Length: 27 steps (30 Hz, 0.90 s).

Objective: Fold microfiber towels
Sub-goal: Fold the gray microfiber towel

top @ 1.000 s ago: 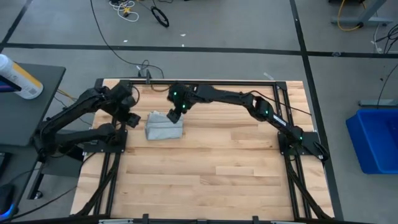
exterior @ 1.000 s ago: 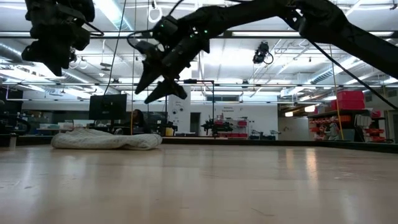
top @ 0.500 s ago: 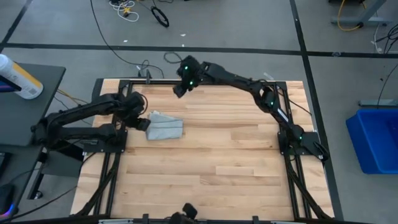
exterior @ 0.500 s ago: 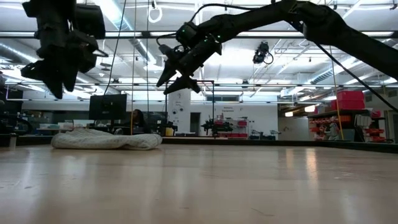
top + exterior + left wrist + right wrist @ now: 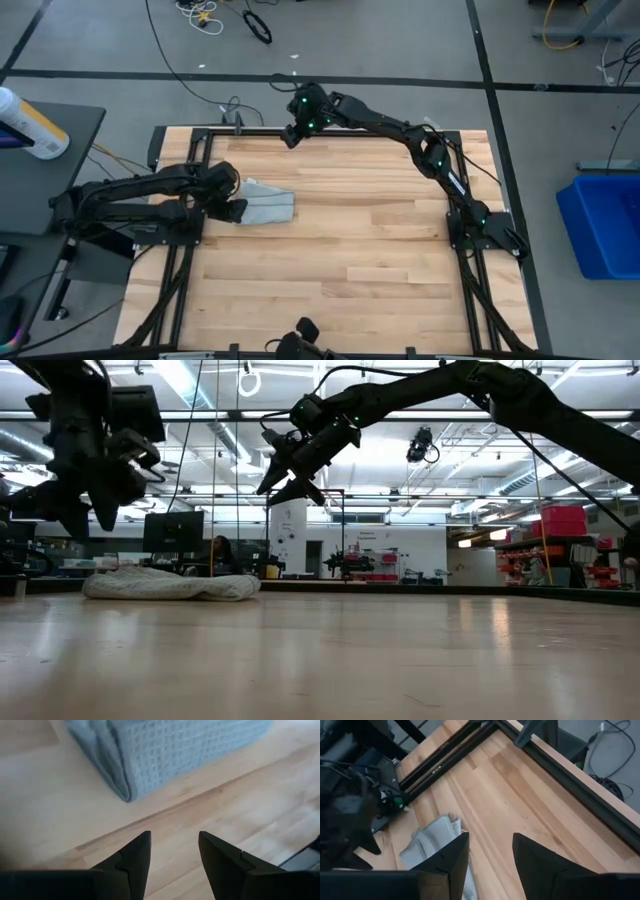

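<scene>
While the folded microfiber towel lies on the wooden table near its far left corner, the high view shows the left gripper poised at the cloth's left edge, apparently placed to tidy or take that side; whether its fingers are apart cannot be judged from above. Well off beyond the towel, the right gripper hangs at the table's far rail, seemingly parked clear of the work. From here the towel's long axis runs left to right across the table.

At table height, the towel reads as a low, flat mound resting below and just to the side of the left gripper, which hovers above the board without touching it. High above the cloth, the right gripper shows its fingers spread, holding nothing.

Past the left wrist's own parted, empty fingers, the waffle-textured towel sits just ahead, a rounded folded corner pointing toward the claw.

Through the right wrist's spread fingers, the towel lies far below, its stacked layers visible, beside the left arm.
</scene>
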Available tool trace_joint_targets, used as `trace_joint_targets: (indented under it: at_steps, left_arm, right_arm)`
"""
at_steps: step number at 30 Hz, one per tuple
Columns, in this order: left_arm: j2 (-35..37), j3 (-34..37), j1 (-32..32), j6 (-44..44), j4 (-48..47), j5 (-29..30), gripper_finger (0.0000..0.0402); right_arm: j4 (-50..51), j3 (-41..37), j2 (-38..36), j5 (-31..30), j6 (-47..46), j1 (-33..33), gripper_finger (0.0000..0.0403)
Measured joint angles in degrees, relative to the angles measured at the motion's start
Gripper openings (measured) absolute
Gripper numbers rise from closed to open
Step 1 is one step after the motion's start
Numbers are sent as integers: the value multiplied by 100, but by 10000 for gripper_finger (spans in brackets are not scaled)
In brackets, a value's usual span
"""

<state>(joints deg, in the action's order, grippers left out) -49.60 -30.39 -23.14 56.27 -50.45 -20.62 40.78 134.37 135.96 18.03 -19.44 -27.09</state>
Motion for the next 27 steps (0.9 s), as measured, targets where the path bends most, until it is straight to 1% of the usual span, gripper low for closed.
trace_joint_targets:
  at_steps: [3, 8, 10, 14, 17, 22, 25, 27]
  left_arm:
    - [-1, 218, 33, 240, 229, 1, 176]
    - [-1, 550, 37, 503, 476, 174, 178]
    - [-1, 658, 37, 518, 564, 199, 178]
    - [-1, 916, 36, 765, 983, 139, 178]
    - [-5, 950, 35, 865, 1273, 232, 178]
    - [-36, 953, 29, 948, 1499, 564, 178]
    - [-172, 956, 29, 932, 1508, 585, 178]
    - [-268, 957, 29, 909, 1607, 471, 178]
  right_arm:
    - [-84, 0, 0, 2, 1, 9, 163]
    - [-100, 0, 0, 6, 0, 9, 179]
    - [-119, 0, 0, 99, -2, 9, 183]
    - [-165, 0, 0, 155, -3, 17, 177]
    - [-163, 0, 2, 210, -18, 20, 166]
    - [-165, 0, 2, 319, -20, 33, 151]
    - [-186, 0, 2, 327, -26, 37, 151]
    - [-221, 0, 4, 338, -65, 37, 158]
